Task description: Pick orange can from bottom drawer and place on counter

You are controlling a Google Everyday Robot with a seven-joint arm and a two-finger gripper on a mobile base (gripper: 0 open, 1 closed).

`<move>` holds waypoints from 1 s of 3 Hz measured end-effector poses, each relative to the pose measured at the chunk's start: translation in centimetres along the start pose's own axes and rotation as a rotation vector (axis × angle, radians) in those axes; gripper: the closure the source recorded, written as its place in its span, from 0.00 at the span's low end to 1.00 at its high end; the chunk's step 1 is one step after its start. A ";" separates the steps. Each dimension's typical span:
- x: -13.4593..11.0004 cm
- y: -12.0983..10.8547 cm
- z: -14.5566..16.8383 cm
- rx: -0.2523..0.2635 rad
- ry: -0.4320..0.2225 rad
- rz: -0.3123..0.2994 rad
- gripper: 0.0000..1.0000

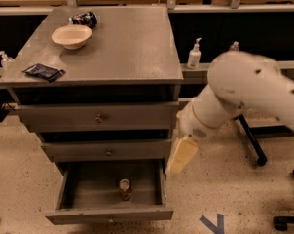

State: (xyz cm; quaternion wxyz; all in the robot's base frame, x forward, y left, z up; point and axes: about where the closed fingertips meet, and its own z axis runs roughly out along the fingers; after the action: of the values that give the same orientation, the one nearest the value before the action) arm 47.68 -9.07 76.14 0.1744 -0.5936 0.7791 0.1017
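Observation:
The orange can (124, 189) stands upright near the front middle of the open bottom drawer (108, 214), its silver lid facing up. The counter (127, 48) is the grey top of the cabinet above. My gripper (181, 155), cream-coloured, hangs from the white arm (244, 91) just off the drawer's right side. It is above and to the right of the can, apart from it, and holds nothing that I can see.
On the counter are a cream bowl (71, 36), a dark blue can (83, 19) lying on its side, and a dark packet (44, 72). The two upper drawers are closed. A pump bottle (194, 54) stands on the shelf behind. A black stand leg (249, 140) is at the right.

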 end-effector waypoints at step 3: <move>-1.0 2.9 12.4 -0.131 -0.247 -0.031 0.00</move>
State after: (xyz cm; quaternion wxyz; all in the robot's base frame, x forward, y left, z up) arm 47.05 -2.82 65.00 0.2312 -0.5985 0.7342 0.2220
